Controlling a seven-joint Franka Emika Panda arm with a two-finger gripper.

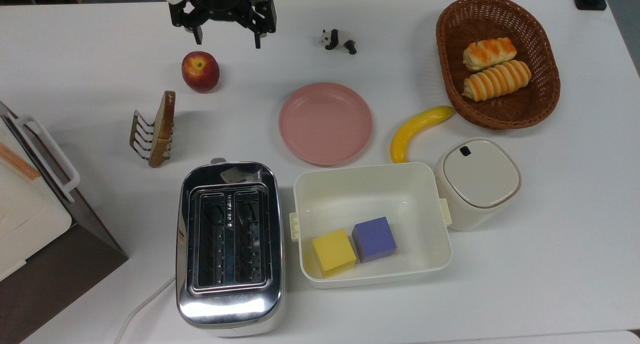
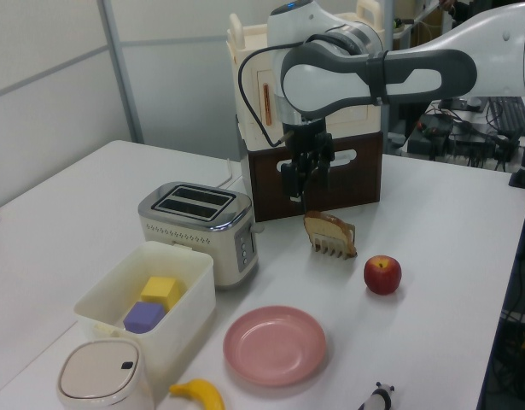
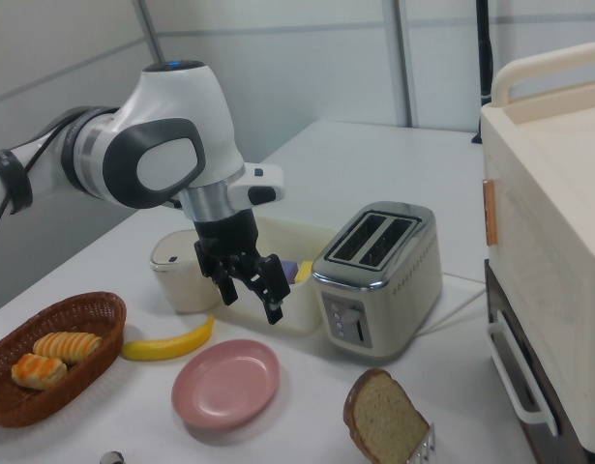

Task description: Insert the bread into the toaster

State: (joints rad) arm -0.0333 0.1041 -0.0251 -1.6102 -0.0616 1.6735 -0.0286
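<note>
Two slots on the toaster [image 1: 230, 244] stood empty, and the bread [image 1: 163, 128] was not yet in hand: the slice leaned upright on its edge in the small wire rack [image 1: 146, 136], just beside the apple [image 1: 200, 71] and a little apart from the toaster's far end in the top view. The gripper [image 1: 227, 31] hung above the table with its fingers spread and nothing between them; in the top view it sat beyond the apple, to the upper right of the rack, and in the right view it appeared raised well clear of the slice. Judging from this, the reach toward the bread was the step in hand, with the grasp and the carry to the toaster both left to do. The next move would call for bringing the spread fingers over the top crust, turning them so that they straddle the thin slice across its faces, then lowering without catching the rack's wires.
</note>
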